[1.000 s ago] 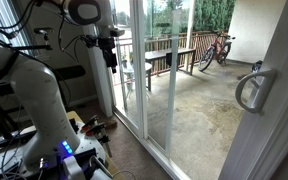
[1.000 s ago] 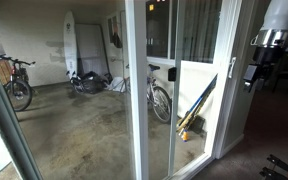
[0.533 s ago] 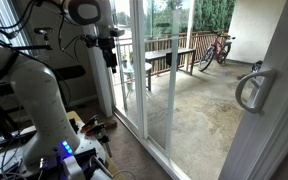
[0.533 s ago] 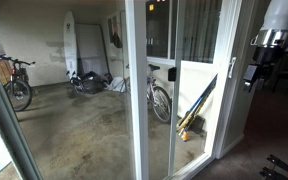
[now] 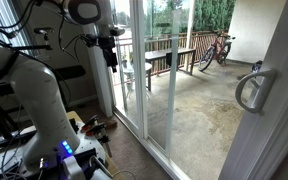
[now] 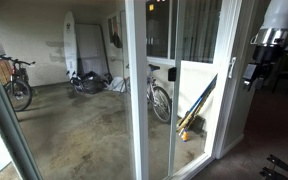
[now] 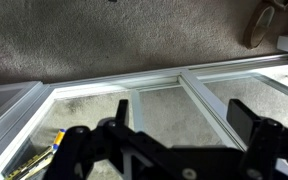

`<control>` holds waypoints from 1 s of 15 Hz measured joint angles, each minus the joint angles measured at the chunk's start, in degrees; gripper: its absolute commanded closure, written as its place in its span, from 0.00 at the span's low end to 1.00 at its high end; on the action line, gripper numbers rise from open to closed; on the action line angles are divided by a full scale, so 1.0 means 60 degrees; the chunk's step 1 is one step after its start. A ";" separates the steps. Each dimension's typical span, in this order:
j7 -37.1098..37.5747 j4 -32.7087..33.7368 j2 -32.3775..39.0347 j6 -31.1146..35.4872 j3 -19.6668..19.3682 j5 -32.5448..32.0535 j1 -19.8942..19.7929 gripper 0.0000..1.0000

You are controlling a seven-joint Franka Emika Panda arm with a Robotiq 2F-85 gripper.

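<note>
Gripper (image 6: 252, 72) hangs in mid-air, fingers apparently spread with nothing between them. Well away from it: door handle (image 6: 231, 67) on the sliding glass door (image 6: 199, 110). Beyond the door stands a bicycle (image 6: 160, 100).

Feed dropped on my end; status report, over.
Tool open, empty. White-framed sliding glass door untouched; tool hovers well away from its slim white handle. Nothing seen between them.

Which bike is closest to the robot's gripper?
The bicycle just behind the glass door; the other bike stands far off at the left edge.
</note>
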 measured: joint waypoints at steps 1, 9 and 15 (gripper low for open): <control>0.0000 0.0021 0.0000 0.0071 0.0000 0.0000 -0.0012 0.00; -0.0452 0.0092 -0.0023 0.0715 -0.1036 -0.0705 -0.0995 0.00; -0.3299 0.0799 0.0728 0.1528 -0.4270 -0.1547 -0.2841 0.00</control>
